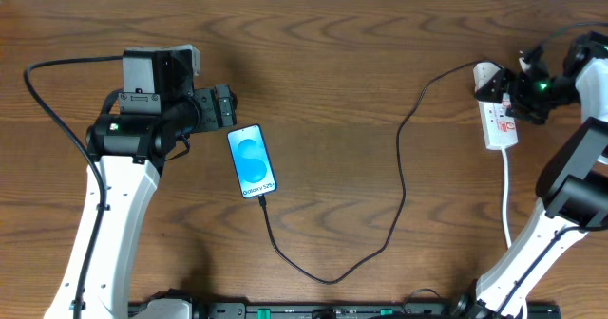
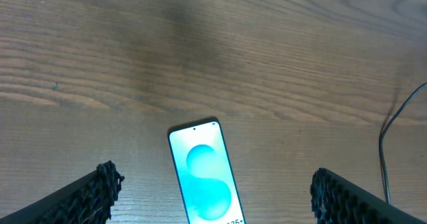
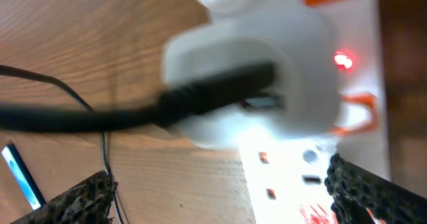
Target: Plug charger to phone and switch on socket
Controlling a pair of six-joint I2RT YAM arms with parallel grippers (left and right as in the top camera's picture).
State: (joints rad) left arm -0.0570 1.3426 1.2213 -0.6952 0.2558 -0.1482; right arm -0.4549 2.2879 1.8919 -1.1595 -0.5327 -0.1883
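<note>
1. Left gripper (image 1: 225,105): fingers spread wide apart, holding nothing, just above and left of the phone's upper end.
2. Right gripper (image 3: 219,171): fingers (image 3: 90,194) also well apart, clamped on nothing, positioned over the socket's upper end.
3. Phone (image 1: 252,160): flat on the wooden table (image 1: 332,53), blue screen up, left of centre.
4. Charger (image 1: 404,167): thin black cable; one end meets the phone's lower edge, loops toward the near edge, then rises to the socket.
5. Socket (image 1: 499,120): white strip at far right, white cord (image 1: 506,196) trailing toward the near edge.
6. White plug block (image 3: 253,84): seated in the socket, black cable leaving it leftward.
7. Red light (image 3: 343,59): lit, beside that block.
</note>
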